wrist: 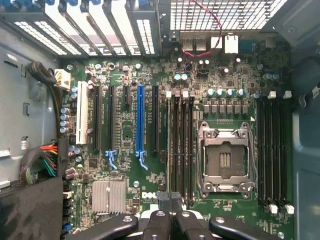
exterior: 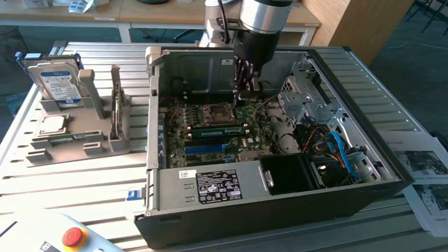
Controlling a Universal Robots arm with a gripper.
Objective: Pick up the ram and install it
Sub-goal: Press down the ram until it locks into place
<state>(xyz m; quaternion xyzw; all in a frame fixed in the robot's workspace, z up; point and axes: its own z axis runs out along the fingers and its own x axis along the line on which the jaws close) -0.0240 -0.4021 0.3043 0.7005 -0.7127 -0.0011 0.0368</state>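
Figure: An open computer case (exterior: pixel 280 199) is lying on the slatted surface (exterior: pixel 84 178). Inside, the closed claw (exterior: pixel 242 92) is hanging above the motherboard, and the ram (wrist: pixel 179 150) is standing in a motherboard (wrist: pixel 125 165) slot beside the empty processor socket (wrist: pixel 224 159).

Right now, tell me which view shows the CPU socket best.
The wrist view: the CPU socket faces the camera squarely, its metal frame whole and unobstructed. In the exterior view the socket shows at a slant, deep inside the case.
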